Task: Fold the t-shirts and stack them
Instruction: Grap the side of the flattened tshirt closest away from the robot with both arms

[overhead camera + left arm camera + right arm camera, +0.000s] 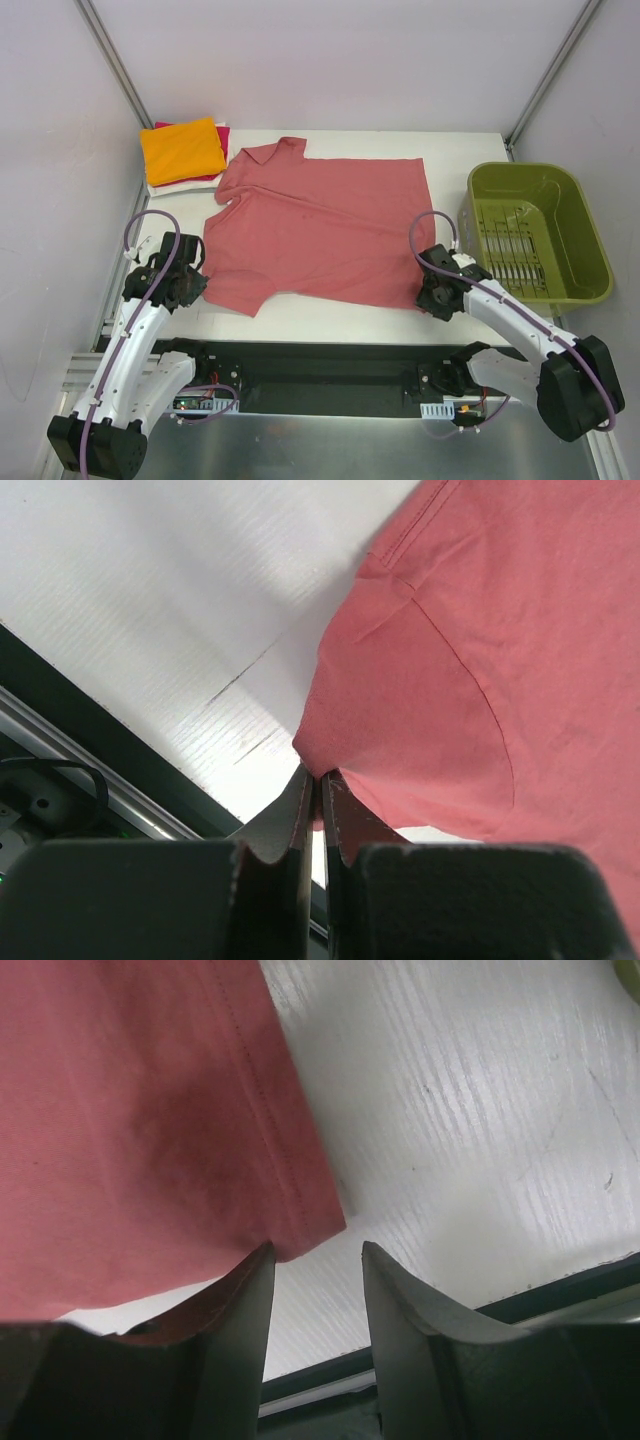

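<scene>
White counter (pixel 330 318). Salmon shirt (pixel 320 225) lies flat mid-counter, folded stack (pixel 182 150) far-left. Left hand (pixel 318 785) pinches the sleeve edge. Right hand (pixel 315 1260) gapes narrowly at the hem corner. Likely the first fold's grasp; right needs to close.

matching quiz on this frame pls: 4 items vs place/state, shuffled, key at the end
Items
1. salmon-red shirt
2. orange folded shirt
3. olive-green basket
4. right end effector

Place or state
A. open, at a near hem corner
B. far-left corner
C. far right side
D. spread flat in the middle

Pairs: 1-D, 2-B, 3-C, 4-A
</scene>
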Available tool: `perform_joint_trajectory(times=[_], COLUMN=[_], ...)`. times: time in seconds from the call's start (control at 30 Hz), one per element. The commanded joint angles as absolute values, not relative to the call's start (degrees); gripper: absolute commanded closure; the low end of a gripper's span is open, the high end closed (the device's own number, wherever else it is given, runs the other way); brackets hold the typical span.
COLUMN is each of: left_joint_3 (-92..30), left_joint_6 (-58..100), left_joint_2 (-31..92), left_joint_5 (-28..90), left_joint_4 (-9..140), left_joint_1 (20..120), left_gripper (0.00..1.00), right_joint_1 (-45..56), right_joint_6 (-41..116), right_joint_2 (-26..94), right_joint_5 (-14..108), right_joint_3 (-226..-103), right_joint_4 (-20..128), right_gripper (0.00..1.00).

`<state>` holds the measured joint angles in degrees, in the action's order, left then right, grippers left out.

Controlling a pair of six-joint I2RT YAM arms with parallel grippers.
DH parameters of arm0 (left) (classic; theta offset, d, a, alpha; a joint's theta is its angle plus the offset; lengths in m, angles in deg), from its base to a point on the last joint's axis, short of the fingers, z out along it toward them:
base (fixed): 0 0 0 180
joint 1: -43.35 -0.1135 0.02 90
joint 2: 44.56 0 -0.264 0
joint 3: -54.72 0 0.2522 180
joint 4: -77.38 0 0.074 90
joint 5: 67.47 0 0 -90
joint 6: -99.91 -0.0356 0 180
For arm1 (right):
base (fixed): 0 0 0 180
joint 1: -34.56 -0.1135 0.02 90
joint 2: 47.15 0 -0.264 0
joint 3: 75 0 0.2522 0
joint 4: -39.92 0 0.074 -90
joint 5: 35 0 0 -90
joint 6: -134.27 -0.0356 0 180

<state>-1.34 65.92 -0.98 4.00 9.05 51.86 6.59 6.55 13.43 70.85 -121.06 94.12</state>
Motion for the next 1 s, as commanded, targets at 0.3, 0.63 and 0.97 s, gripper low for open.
perform_joint_trajectory(times=[0.3,0.63,0.97], left_joint_3=[-3.8,-6.6,-5.4], left_joint_6=[64.6,63.5,65.4], left_joint_2=[-3.5,-6.5,-11.2], left_joint_5=[2.3,4.1,10.1], left_joint_4=[7.5,7.5,1.7], left_joint_1=[51.3,51.3,51.3], left_gripper=[1.00,1.00,1.00], right_joint_1=[7.0,7.0,7.0], right_joint_6=[7.1,13.6,17.4], right_joint_2=[17.3,12.1,-2.0], right_joint_5=[71.4,77.3,74.9], right_joint_3=[-120.2,-128.7,-132.2], right_joint_4=[85.7,99.1,114.6], right_gripper=[0.65,1.00,0.99])
